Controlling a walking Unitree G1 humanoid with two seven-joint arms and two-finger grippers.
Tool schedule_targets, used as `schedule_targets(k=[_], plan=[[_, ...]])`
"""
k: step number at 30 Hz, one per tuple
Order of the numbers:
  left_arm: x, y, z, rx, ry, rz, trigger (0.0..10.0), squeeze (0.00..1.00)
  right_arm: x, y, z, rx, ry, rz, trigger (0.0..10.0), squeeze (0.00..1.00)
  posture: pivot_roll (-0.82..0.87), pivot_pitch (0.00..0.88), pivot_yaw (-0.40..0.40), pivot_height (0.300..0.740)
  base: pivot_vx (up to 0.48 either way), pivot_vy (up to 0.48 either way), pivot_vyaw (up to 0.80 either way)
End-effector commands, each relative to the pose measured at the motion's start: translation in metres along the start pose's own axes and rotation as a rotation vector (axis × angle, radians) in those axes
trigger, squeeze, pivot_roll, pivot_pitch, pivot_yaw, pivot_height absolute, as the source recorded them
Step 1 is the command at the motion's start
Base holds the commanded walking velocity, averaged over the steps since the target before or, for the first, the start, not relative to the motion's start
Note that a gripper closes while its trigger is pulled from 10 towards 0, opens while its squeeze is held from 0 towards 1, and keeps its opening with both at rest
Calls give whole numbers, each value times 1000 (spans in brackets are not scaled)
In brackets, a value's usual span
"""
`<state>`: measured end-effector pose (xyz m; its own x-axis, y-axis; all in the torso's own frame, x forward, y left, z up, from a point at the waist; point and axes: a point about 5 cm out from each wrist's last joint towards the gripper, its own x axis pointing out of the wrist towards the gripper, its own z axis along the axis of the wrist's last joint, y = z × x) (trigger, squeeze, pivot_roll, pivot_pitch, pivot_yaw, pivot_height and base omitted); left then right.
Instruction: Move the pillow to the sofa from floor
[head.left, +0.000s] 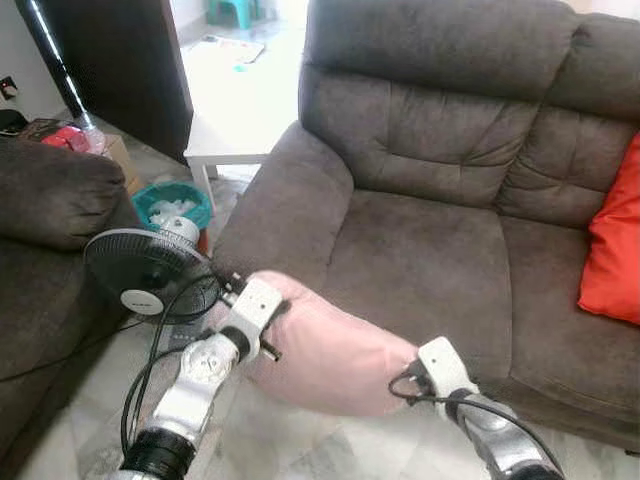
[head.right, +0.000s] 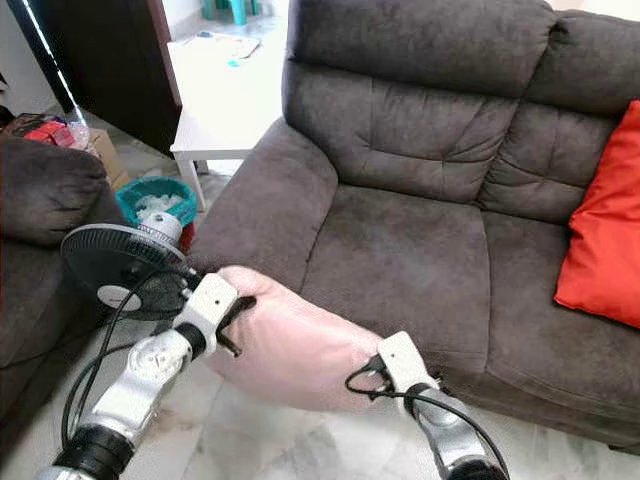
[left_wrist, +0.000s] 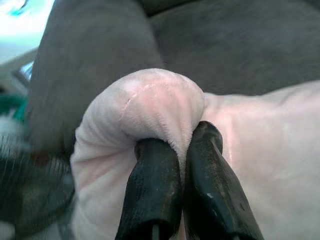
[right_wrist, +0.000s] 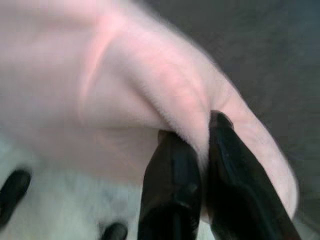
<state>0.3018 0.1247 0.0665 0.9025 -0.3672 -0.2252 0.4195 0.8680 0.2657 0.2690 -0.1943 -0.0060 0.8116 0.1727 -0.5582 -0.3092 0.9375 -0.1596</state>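
Pillow (head.left: 330, 355), pink and plush, hung between both grippers just in front of the grey sofa (head.left: 420, 270) seat edge, clear of the floor.
Left gripper (left_wrist: 182, 150) and right gripper (right_wrist: 200, 137) each pinched a fold of its fabric; a clean placement would call for lifting both ends evenly above the cushion before letting go. Right wrist view was blurred; the pillow's underside stayed hidden, and the red cushion (head.left: 612, 250) was cut off.

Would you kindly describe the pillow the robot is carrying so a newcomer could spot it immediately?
Start at the dark grey sofa and look to the front edge of its left seat. There a pink pillow hangs between the left tool and right tool. It is pale pink and plush, unlike the red cushion resting on the sofa.
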Motion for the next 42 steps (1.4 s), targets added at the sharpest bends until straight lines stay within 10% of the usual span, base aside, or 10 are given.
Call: schedule_targets(k=[1,2,13,42], plan=[[3,2,18,13,-87,68,10000,0,-3,-9,28,41,-136,-70,8314,0,64,55,-54,740,0,0,0],[3,3,30,35,-146,105,10000,0,-6,-7,42,60,-217,-84,10000,0,67,54,-58,740,0,0,0],[-1,10,65,54,-321,263,10000,0,-36,-1,98,149,-530,-197,10000,0,68,24,-61,740,0,0,0],[-2,18,75,-25,-377,315,10000,0,-51,-10,109,204,-604,-366,10000,0,60,0,-42,740,0,0,-386]])
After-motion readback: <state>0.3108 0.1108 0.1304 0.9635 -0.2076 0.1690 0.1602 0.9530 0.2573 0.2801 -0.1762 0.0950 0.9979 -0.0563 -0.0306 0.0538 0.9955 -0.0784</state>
